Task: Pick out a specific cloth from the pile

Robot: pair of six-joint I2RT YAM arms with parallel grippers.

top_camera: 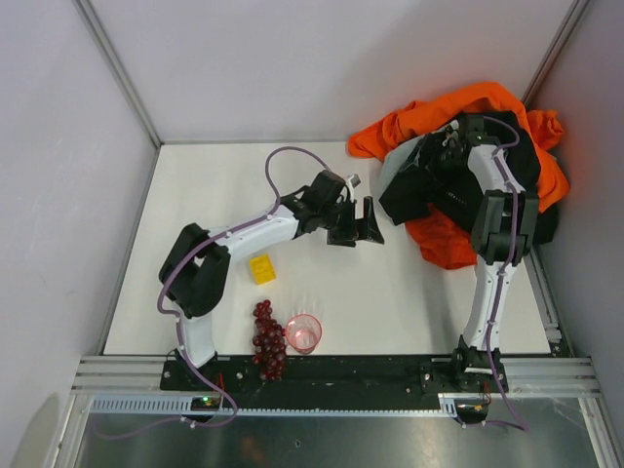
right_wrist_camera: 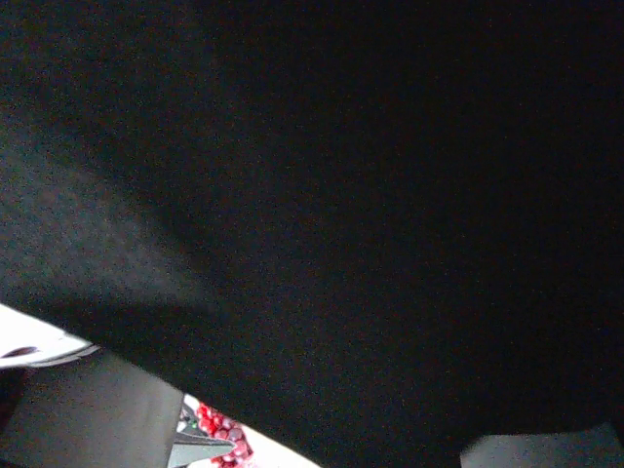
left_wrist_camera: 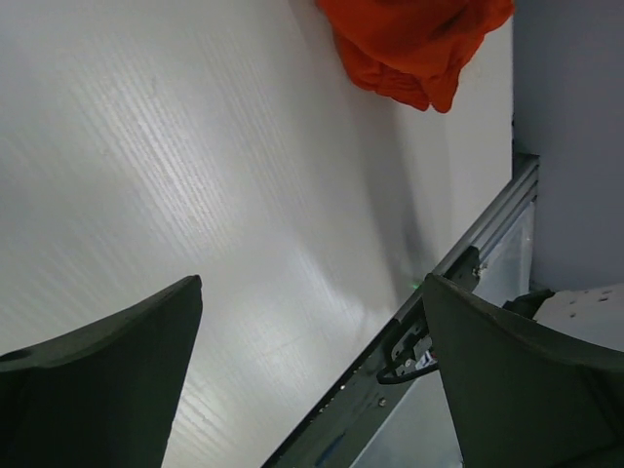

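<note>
Garments crowd the far right corner of the white table, and we see them as one heap of garments. A large bright orange garment lies at the back against the walls. A black garment with small white lettering is spread over its front, and a light grey garment shows at the heap's left edge.

The small orange-red fabric cloth lies at the near side of the heap. It juts out from under the black garment onto the table, just beside the right arm's forearm. In the left wrist view the same cloth sits at the top of the frame, well apart from the fingers.

The left gripper hangs over bare table near the middle, pointing toward the heap, with its jaws spread wide and nothing between them. From its own camera the left gripper shows two dark fingers with only white tabletop in the gap, and an aluminium rail runs along the table edge beyond.

The right gripper reaches down into the black garment on top of the heap. Black fabric fills almost all of the right wrist view, so we cannot tell how those jaws stand.

Near the left arm's base we find a small yellow block, a bunch of dark red grapes and, just beside the grapes, a clear pink cup.
</note>
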